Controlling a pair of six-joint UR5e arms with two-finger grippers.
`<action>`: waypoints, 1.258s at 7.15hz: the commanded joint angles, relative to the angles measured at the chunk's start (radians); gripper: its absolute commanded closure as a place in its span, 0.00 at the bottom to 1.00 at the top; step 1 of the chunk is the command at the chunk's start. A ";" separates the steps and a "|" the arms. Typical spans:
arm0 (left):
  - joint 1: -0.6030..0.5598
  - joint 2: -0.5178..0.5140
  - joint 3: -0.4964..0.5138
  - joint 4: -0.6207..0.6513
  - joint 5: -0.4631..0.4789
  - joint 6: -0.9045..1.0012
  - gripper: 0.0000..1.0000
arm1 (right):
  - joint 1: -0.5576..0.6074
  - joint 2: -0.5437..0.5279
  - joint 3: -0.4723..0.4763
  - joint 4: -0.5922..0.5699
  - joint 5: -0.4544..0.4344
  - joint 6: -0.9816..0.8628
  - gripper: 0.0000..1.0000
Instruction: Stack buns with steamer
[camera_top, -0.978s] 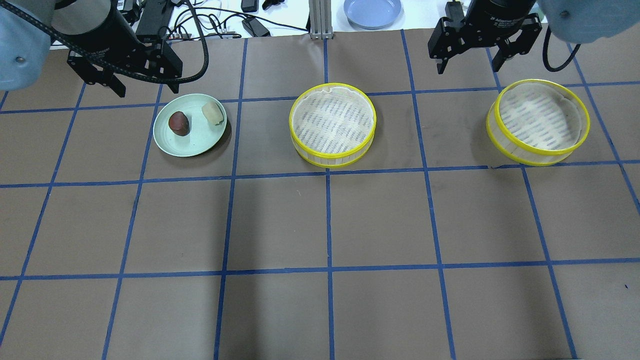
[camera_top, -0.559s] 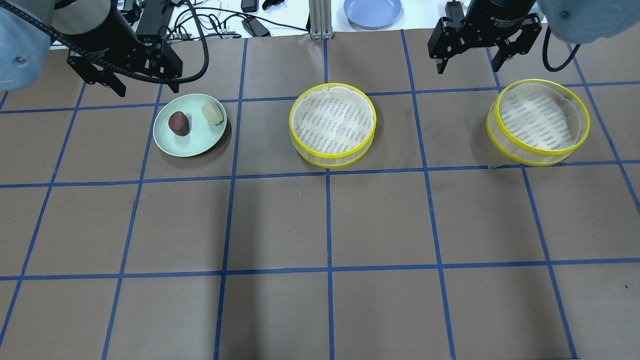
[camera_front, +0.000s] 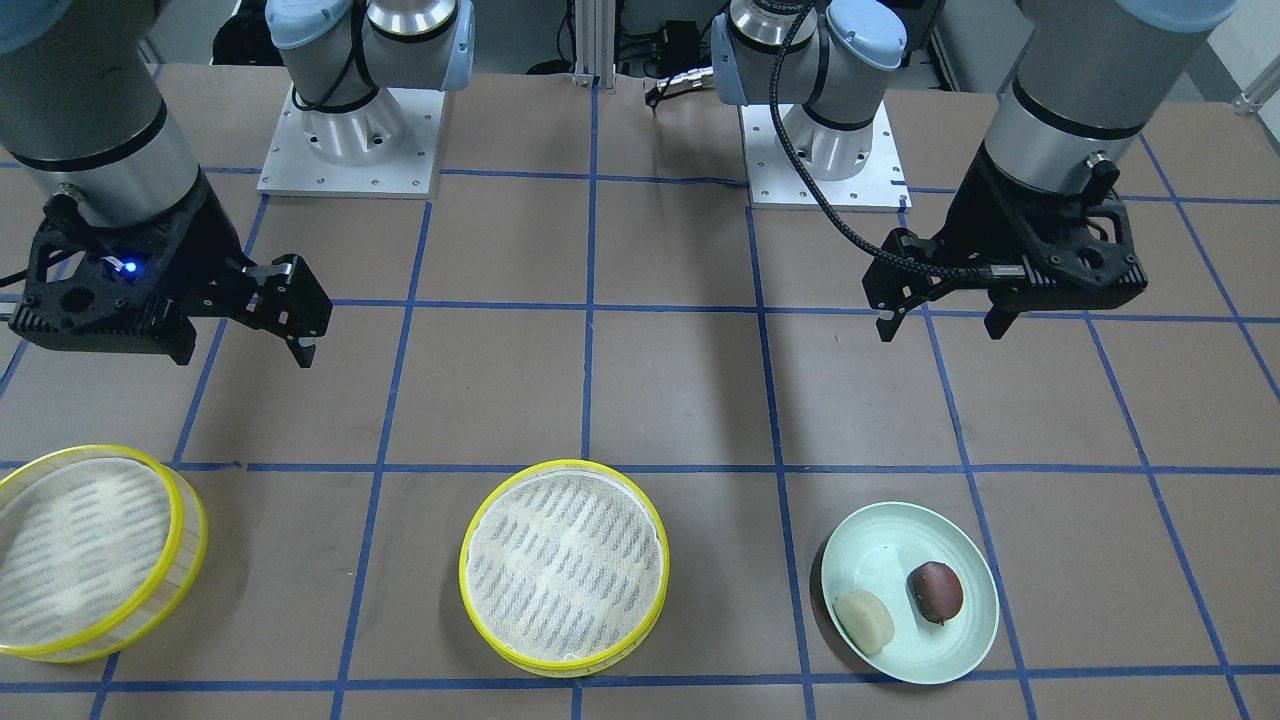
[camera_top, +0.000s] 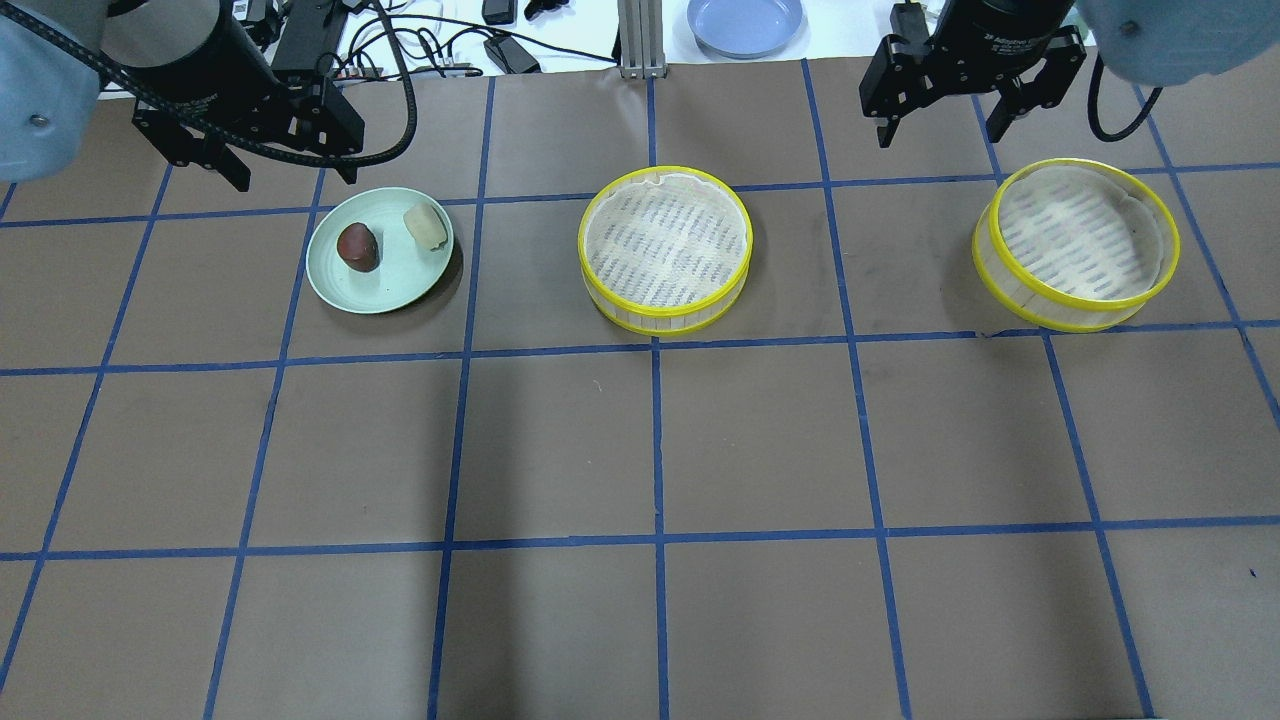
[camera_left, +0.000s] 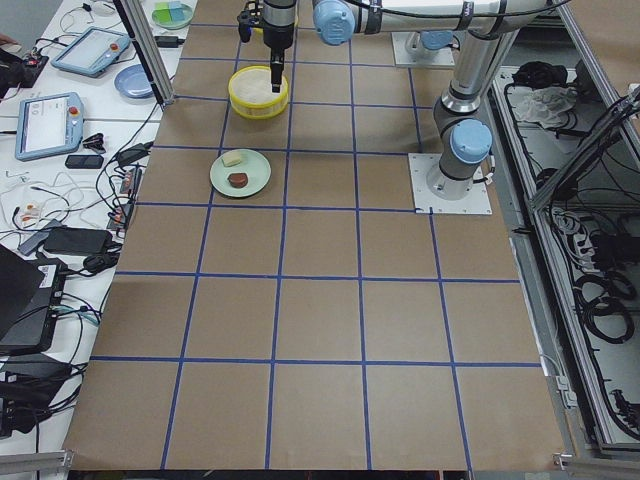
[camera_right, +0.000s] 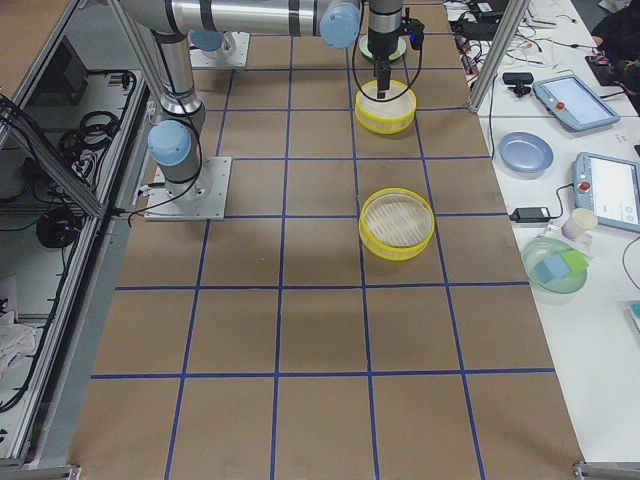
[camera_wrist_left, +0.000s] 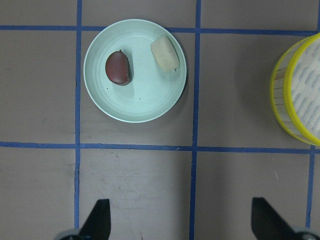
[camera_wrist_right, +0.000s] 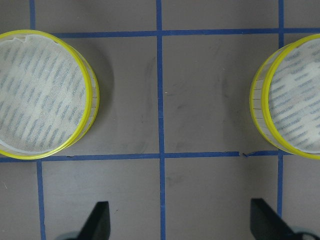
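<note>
Logged left end effector (camera_front: 940, 330) hanging high above the surface (camera_top: 560, 450), close by the plate (camera_wrist_left: 145, 107), fingers spread wide, nothing between them. Logged right end effector (camera_top: 938, 135) likewise spread and empty, hovering high over the gap between the middle steamer tray (camera_top: 660, 315) and the right steamer tray (camera_top: 1060, 312).

Found both buns on the pale green plate at the far left, apart from each other: brown bun (camera_wrist_left: 118, 68) to the left, cream bun (camera_wrist_left: 165, 53) to its right, close to the rim. Neither yet in a tray.

Laid out, probably, to split the work: plate within the left arm's reach, middle tray between both arms as shared drop-off, right tray handy to the right arm for lifting on top. Held high and open, likely, to keep both wrist views clear before any descent.

Brown bun: glossy, dark reddish, egg-shaped. Cream bun: matte, pale yellow, blunter, more like a short loaf. Both small against the plate; should sit side by side in one tray. Hard to say from these views whether soft or rigid.
</note>
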 joint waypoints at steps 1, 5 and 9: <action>0.004 -0.023 -0.005 0.001 0.000 -0.008 0.00 | -0.231 0.084 -0.005 -0.072 0.007 -0.305 0.00; 0.012 -0.075 -0.049 0.120 0.002 -0.021 0.00 | -0.457 0.362 -0.008 -0.388 -0.004 -0.615 0.00; 0.036 -0.295 -0.060 0.467 -0.024 -0.021 0.00 | -0.476 0.419 0.001 -0.455 0.004 -0.653 0.04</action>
